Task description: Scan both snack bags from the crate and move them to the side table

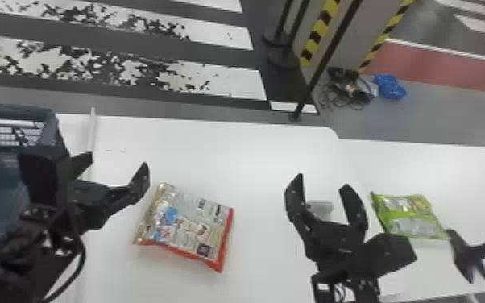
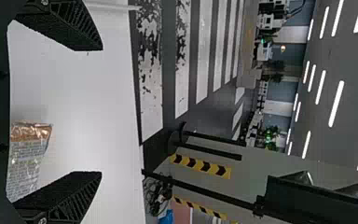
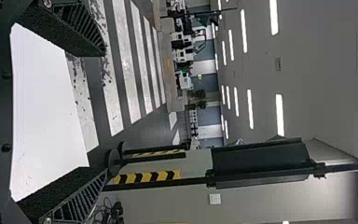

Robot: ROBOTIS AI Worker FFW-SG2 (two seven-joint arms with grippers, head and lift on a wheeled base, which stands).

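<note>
Left hand [image 1: 118, 160] and right hand [image 1: 323, 181], both open and empty, flank the silver-and-red snack bag [image 1: 191, 225], probably laid flat for scanning.

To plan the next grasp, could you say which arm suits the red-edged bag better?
Probably left: the left gripper is open near the red-edged bag; the right gripper is farther off.

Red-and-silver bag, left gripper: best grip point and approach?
I'd pinch the crinkled silver end of the bag, coming from the robot's left and above with the left gripper. The bag lies flat; that end is nearest the gripper and looks thinner than the middle.
</note>
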